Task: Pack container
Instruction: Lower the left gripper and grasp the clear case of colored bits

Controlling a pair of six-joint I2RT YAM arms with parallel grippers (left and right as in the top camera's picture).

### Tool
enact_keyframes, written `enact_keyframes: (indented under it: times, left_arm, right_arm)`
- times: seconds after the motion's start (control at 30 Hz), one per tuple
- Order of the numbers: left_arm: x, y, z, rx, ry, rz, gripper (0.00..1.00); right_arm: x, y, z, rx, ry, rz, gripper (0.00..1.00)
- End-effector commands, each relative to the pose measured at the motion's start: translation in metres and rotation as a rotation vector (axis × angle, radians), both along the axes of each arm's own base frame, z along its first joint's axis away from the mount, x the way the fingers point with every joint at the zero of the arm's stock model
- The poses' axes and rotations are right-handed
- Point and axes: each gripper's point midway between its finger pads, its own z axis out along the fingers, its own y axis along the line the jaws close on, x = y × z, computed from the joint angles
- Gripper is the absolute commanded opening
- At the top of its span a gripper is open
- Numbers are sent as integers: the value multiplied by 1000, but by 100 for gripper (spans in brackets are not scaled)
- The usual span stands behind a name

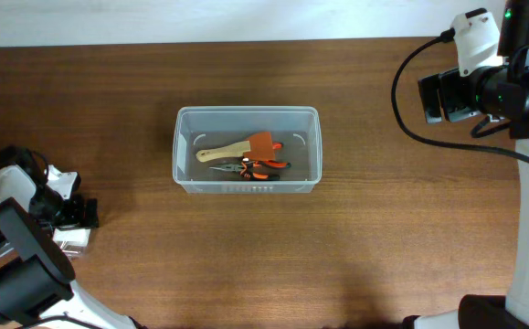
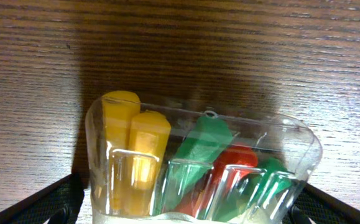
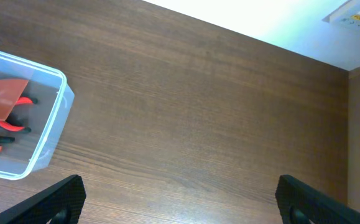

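1. At the near left corner of the worktop [image 1: 383, 228], the left gripper [image 2: 191, 186] is released, its jaws spread wide on either side of a small clear box [image 2: 204, 162] of yellow, green and red pieces; the box lies on the wood between them; whether the pads touch its walls cannot be told.
2. The step in hand looks like taking this box; the jaws should close squarely on its two side walls and low down; thin clear plastic may flex or slip, so a gentle, centred squeeze would serve best.
3. The container [image 1: 246, 111] stands in the middle of the worktop, well apart from both arms; it already carries a wooden-handled tool [image 1: 227, 151] and orange-handled pliers [image 1: 255, 168], lying partly across each other towards its near wall.
4. A good placement would lift the box clear of the rim, then lower it onto the bare floor along the container's far wall, so that it does not land tilted on the tools.
5. Near the far right corner, the right gripper [image 3: 178, 186] hangs released and empty over bare wood; it seems best kept out of the way.
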Motion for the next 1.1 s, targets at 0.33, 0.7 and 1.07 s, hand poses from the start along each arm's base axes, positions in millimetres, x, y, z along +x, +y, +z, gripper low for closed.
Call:
enact_keyframes:
  times: [0.33, 0.7, 1.07]
  left_arm:
    - [-13, -20, -20, -95, 35, 8, 75]
    - [-10, -24, -20, -118, 20, 10, 43]
    - [-7, -23, -19, -118, 7, 10, 22]
  right_arm:
    - [0, -4, -1, -3, 3, -16, 99]
    - [0, -4, -1, -3, 3, -16, 99]
    - [0, -4, -1, -3, 3, -16, 99]
